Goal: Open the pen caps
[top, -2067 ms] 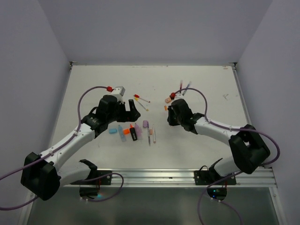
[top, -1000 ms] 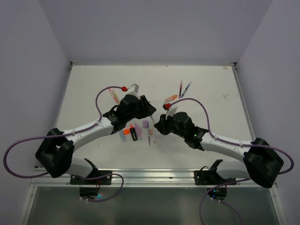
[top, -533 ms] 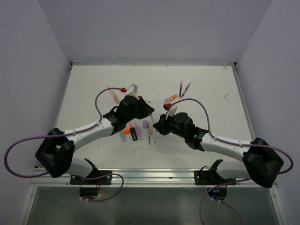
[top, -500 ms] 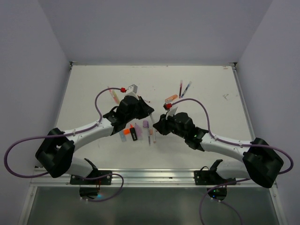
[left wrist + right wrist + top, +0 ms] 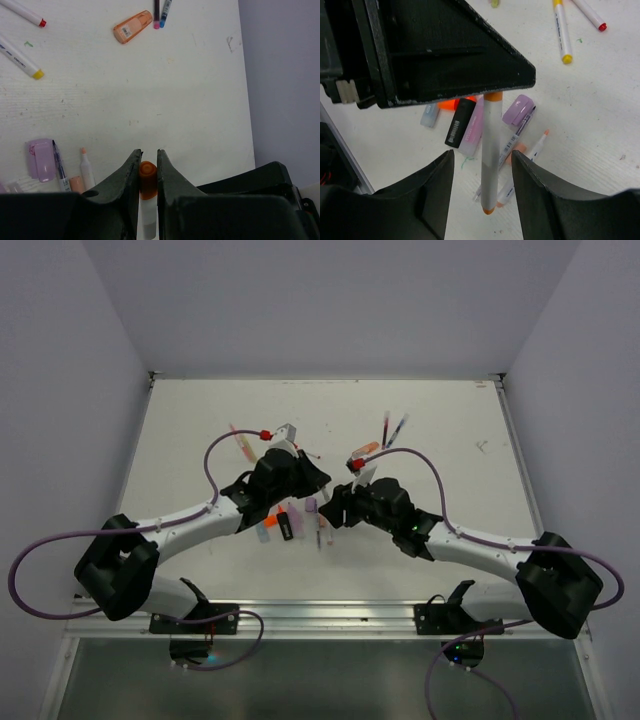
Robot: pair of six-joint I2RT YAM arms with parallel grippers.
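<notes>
A grey-white pen (image 5: 490, 155) hangs upright between the two grippers, above the table. My left gripper (image 5: 147, 152) is shut on its orange pen cap (image 5: 147, 172) at the top end. In the right wrist view the pen's barrel runs down between the spread fingers of my right gripper (image 5: 483, 152), which is open and touches neither side of it. The pen's lower end shows a small orange tip (image 5: 488, 211). From above, the left gripper (image 5: 318, 483) and right gripper (image 5: 328, 510) meet over the pile of pens (image 5: 295, 522).
Below lie a purple highlighter (image 5: 518, 110), a black highlighter, a pink one (image 5: 461, 122), a light blue cap (image 5: 429, 116) and thin pens. A yellow-tipped pen (image 5: 560, 30) and a red-tipped pen (image 5: 590, 14) lie farther off. An orange highlighter (image 5: 132, 27) and two pens (image 5: 393, 427) lie at the back.
The left gripper closed on the orange cap. The right gripper then opened and let go of the pen's barrel. Both arms moved toward each other.
</notes>
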